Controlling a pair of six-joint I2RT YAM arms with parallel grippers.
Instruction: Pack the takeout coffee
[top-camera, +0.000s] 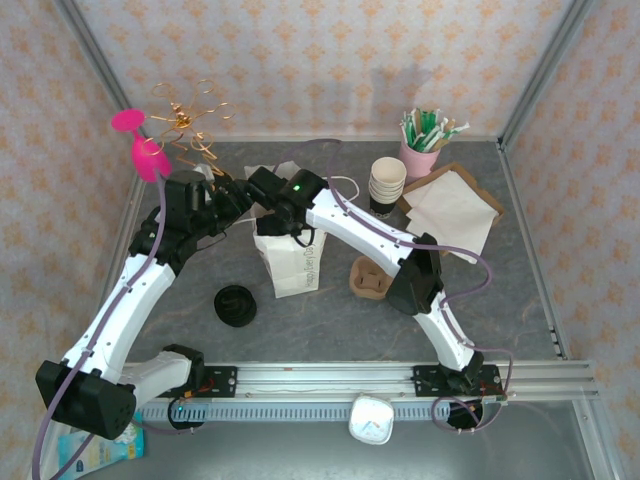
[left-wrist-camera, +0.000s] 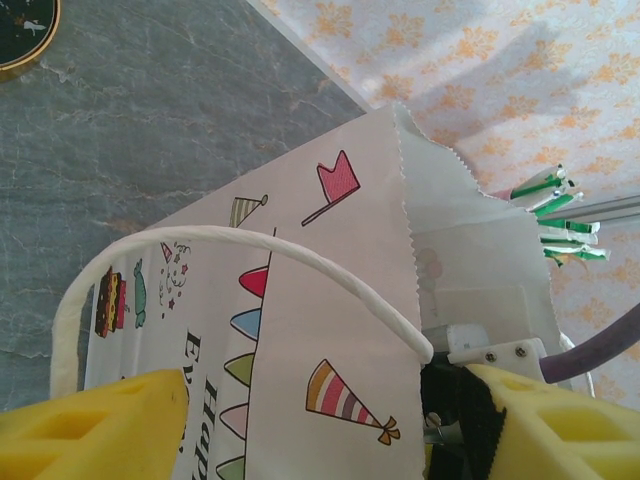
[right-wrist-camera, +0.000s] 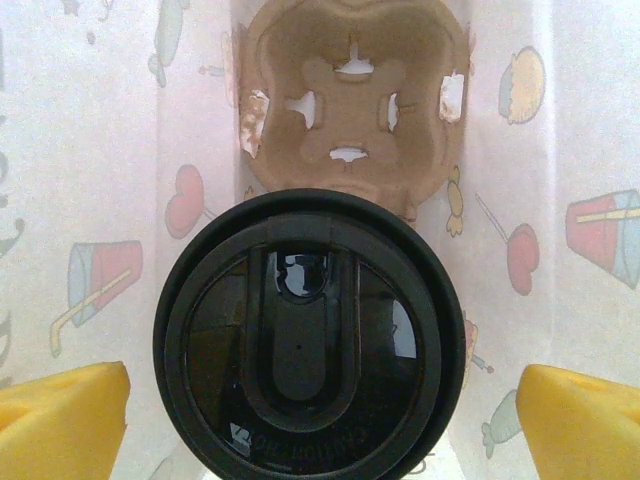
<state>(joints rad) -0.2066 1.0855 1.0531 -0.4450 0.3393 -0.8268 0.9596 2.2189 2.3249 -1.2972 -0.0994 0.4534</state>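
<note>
Release step: takeout coffee (right-wrist-camera: 305, 335) sits inside bag (right-wrist-camera: 600, 120), centre frame; right jaws released, clear. Left jaws astride bag wall, grip unclear. Next: right arm withdraws straight up.

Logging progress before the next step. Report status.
Right gripper open, clear of coffee cup inside bag. Left gripper open astride bag edge. Nothing in the way.

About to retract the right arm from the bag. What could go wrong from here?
The takeout coffee may not be seated in the cardboard carrier; its base is hidden, so it could tip. The open right gripper straddles the coffee inside the white bag; retracting could snag the paper.
</note>
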